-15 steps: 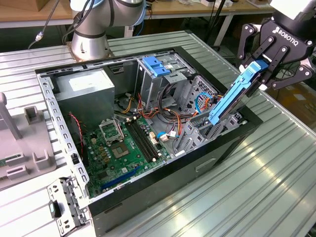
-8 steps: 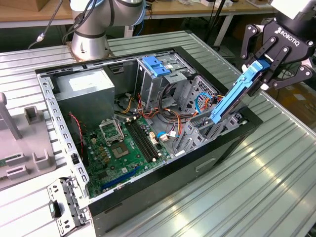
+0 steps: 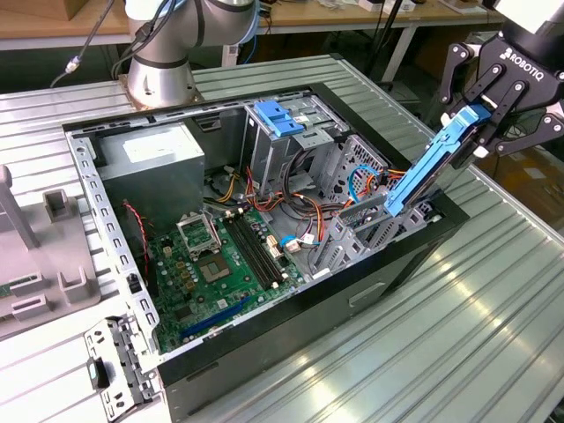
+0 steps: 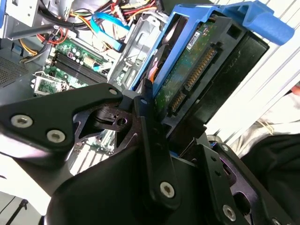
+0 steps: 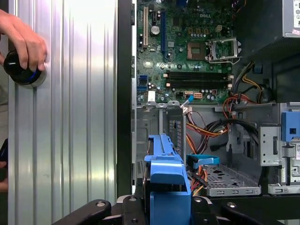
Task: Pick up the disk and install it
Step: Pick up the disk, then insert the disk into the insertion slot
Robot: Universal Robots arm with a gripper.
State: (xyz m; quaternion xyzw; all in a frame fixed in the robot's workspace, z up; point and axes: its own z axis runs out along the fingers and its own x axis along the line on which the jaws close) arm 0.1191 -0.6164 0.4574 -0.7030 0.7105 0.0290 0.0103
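The exterior view stands high and well back and looks down at a slant on the whole open computer case point(image 3: 370, 295) and the ribbed table point(image 3: 493, 335) under it. Both wrist views sit just behind the gripper point(image 3: 471, 132) and look along the disk point(image 5: 166, 178) it holds into the case, the second wrist view much nearer to the disk. The motherboard point(image 3: 211, 264) is common to all three views.

A ribbed metal table point(image 3: 493, 291) is seen across the foreground, with bright light reflected in bands along its grooves. Behind it, a wooden workbench point(image 3: 53, 22) on white legs point(image 3: 398, 40) is set along the back.
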